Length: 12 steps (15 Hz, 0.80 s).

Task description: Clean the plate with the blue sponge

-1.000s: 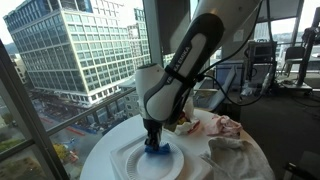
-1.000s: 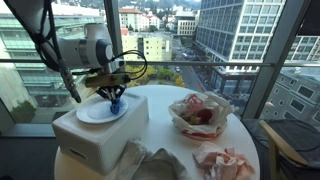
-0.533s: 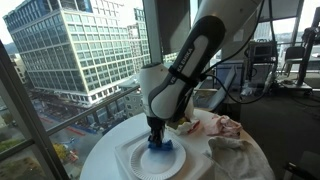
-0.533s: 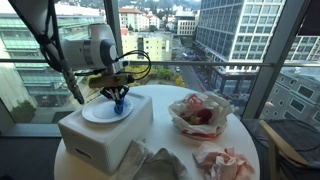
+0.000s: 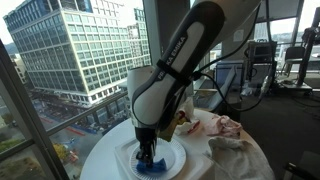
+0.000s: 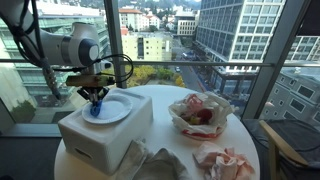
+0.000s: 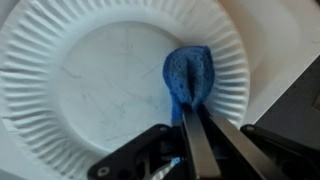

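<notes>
While reaching straight down over one plate [image 7: 95, 85], we are clamping our end effector [image 7: 190, 112] on one blue sponge [image 7: 189, 72].

Bright window daylight, backlit exterior views, soft low-resolution blur, wrist view slightly hazy

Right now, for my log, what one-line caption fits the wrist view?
The hand holds the blue sponge on the right side of a white paper plate, seen from above.
</notes>
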Motion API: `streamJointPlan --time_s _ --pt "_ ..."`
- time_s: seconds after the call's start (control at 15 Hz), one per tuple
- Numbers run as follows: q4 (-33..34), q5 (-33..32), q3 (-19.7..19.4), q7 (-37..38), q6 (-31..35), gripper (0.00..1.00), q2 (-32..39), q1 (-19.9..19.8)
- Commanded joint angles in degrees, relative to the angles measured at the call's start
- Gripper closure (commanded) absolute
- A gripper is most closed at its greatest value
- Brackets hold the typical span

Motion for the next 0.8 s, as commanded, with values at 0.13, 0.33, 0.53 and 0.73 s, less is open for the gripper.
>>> streamJointPlan --time_s 0.13,0.33,0.53,0.73 --pt "-1.1 -4.8 -4.9 1.3 1.4 0.93 -0.6 0.8" --pt "-1.1 -9.3 -9.0 3.9 2.7 0.93 -1.3 1.0" --pt "-1.4 -11.1 -10.2 4.5 2.7 0.93 -1.0 0.8" --pt "-2.3 -7.6 -6.6 1.8 2.4 0.93 -1.1 -0.4"
